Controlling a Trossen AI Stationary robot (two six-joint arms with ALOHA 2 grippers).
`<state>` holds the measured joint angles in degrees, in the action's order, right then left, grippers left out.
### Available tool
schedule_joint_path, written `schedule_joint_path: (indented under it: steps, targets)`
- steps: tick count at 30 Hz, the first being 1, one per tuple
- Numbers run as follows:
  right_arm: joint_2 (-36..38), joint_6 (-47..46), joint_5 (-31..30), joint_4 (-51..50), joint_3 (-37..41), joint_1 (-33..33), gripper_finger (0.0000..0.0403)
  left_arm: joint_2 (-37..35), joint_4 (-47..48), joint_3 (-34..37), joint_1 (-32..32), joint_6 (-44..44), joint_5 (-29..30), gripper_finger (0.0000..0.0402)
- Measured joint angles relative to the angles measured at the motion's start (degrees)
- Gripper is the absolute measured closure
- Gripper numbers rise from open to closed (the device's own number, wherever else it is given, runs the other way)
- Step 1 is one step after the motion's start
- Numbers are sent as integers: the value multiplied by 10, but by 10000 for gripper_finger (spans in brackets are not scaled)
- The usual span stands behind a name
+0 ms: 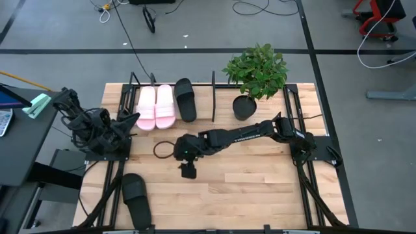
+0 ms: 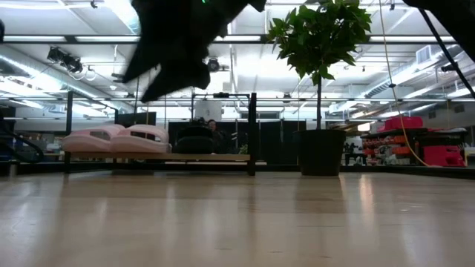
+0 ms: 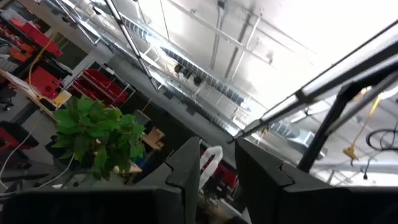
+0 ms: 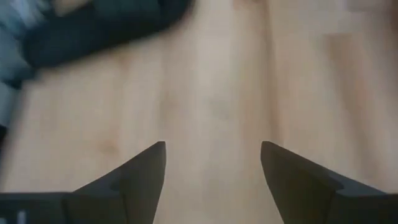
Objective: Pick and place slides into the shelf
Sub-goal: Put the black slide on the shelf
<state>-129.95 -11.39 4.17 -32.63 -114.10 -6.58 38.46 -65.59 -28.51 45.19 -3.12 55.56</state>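
The shelf (image 1: 213,97) stands at the table's far left, and two pale pink slides (image 1: 156,107) and one black slide (image 1: 185,99) lie on it side by side; the low view shows them on the shelf (image 2: 252,133). The second black slide (image 1: 136,195) lies sole-down on the table near the near left corner. My right gripper (image 1: 188,170) hangs open above the bare middle of the table; its own view (image 4: 212,146) shows wood below and the black slide (image 4: 93,28) ahead. My left gripper (image 1: 130,121) waits folded at the left edge, slightly open, pointing up (image 3: 217,152).
A potted plant (image 1: 255,71) stands at the far edge, right of the shelf, its pot (image 2: 321,152) on the table. The right arm stretches across the table's middle from its base at the right edge. A black side table holding small items stands off the left edge.
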Motion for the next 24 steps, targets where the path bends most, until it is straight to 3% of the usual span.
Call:
schedule_joint_path:
  steps: [8,19,24]
  targets:
    - [1,-166,23,33,0,-13,141,0,95,0,59,34,11,294]
    - [1,-206,19,29,0,-62,152,0,306,0,141,227,17,294]
    - [1,-254,18,19,0,-102,156,-16,437,0,174,363,-4,294]
